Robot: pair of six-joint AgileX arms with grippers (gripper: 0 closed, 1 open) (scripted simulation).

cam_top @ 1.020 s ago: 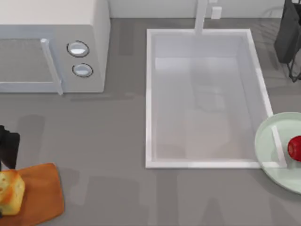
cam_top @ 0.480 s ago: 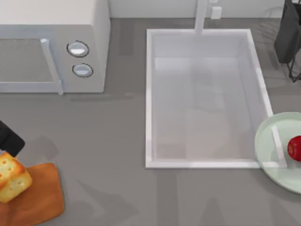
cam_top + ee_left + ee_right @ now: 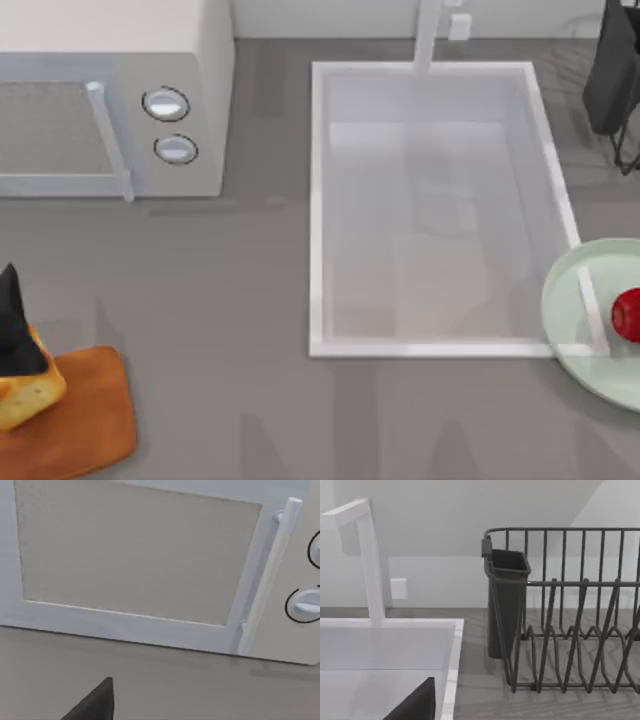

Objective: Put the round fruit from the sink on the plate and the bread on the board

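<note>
The golden bread (image 3: 28, 388) lies tilted on the left end of the orange-brown board (image 3: 85, 420). The dark tip of my left gripper (image 3: 12, 318) hangs just behind the bread and overlaps its far edge. In the left wrist view one dark finger (image 3: 95, 706) shows off to the side, with no bread by it. The red round fruit (image 3: 628, 315) rests on the mint-green plate (image 3: 585, 340) at the table's right edge. The white sink (image 3: 318, 210) holds nothing. In the right wrist view one dark finger (image 3: 415, 706) of the right gripper shows near the sink corner.
A white microwave (image 3: 110, 100) with two knobs stands at the back left. A dark wire dish rack (image 3: 570, 630) with a cup holder (image 3: 612, 75) stands at the back right. The white faucet (image 3: 428, 35) rises behind the sink.
The bread has turned and shifted slightly toward the back on the board. The left gripper's dark tip has changed pose above it. Fruit and plate are unchanged.
</note>
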